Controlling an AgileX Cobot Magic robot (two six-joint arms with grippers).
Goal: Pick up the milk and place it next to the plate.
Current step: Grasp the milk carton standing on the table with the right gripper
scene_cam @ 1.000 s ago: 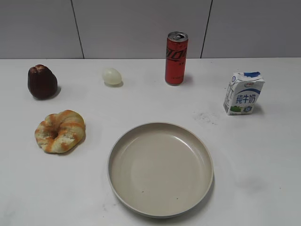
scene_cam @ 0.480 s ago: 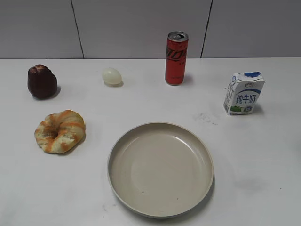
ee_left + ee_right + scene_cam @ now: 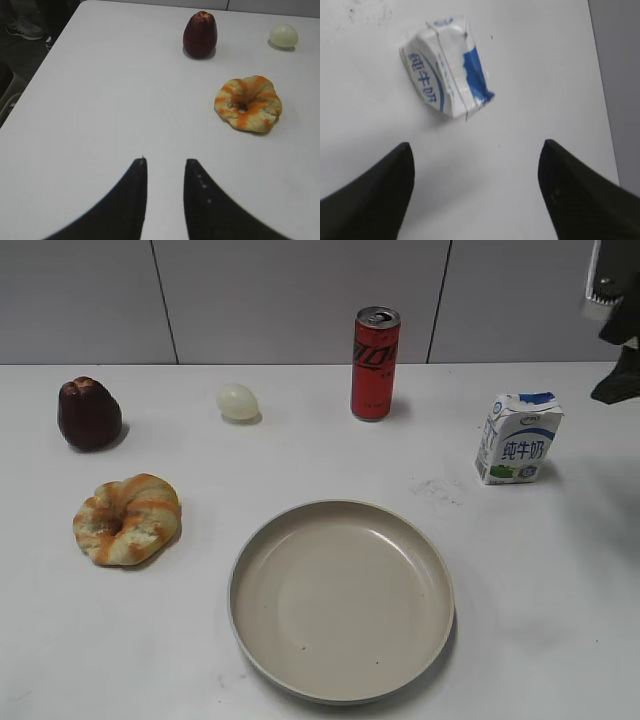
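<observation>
The milk [image 3: 517,440] is a small white carton with blue characters, standing upright at the right of the table. In the right wrist view the milk [image 3: 445,70] lies ahead of the jaws. The plate [image 3: 340,695] is a large beige dish at the front middle, to the left of the milk and apart from it. My right gripper [image 3: 618,380] hangs above and to the right of the milk; its jaws [image 3: 476,145] are wide open and empty. My left gripper [image 3: 166,162] shows only in its wrist view, with a narrow gap and nothing between the jaws.
A red can [image 3: 375,363] stands at the back middle. A pale egg-shaped thing [image 3: 238,401], a dark red fruit [image 3: 89,413] and a ring-shaped bread [image 3: 127,518] lie at the left. The table runs on to the right past the milk.
My right gripper has come into the exterior view at the top right, above the milk. Nothing on the table has moved.
</observation>
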